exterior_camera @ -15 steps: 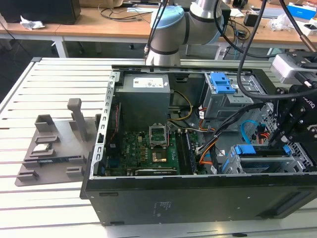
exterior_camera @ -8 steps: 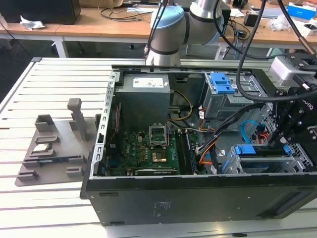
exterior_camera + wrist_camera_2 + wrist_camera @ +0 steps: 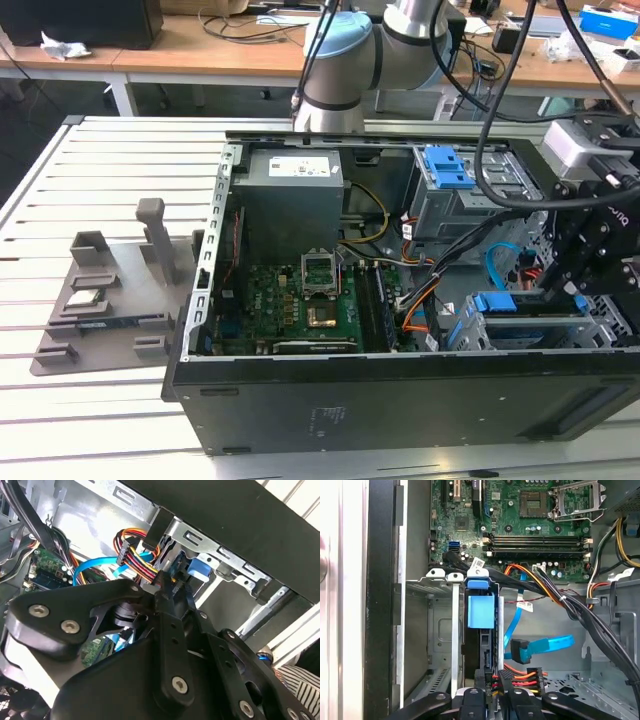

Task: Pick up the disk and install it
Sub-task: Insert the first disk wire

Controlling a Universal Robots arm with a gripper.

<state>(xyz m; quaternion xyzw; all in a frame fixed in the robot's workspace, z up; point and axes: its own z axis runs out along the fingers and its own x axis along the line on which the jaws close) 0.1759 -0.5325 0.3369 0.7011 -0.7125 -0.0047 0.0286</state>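
Black linkage of my gripper (image 3: 490, 700) fills the near edge of the first wrist view, and right past it the disk (image 3: 481, 630) stands on edge in the drive cage (image 3: 432, 630), its blue carrier tab facing me and a metal wall on either side. Its dark rear end reaches right down to the fingertips, so the disk is touching or just short of the gripper; I cannot tell whether the fingers pinch it or sit slack, because the linkage hides the tips. From the second wrist view the gripper (image 3: 167, 587) points beside another, smaller blue tab at the cage's other end, with a bundle of coloured power wires (image 3: 135, 545) just beside it. On the exterior view the gripper (image 3: 575, 290) hangs over the cage at the case's near corner on the exterior view's right, the disk (image 3: 520, 305) showing as a blue-edged slab below it. Beyond lie the motherboard (image 3: 300, 300) and a loose blue cable (image 3: 540, 645).
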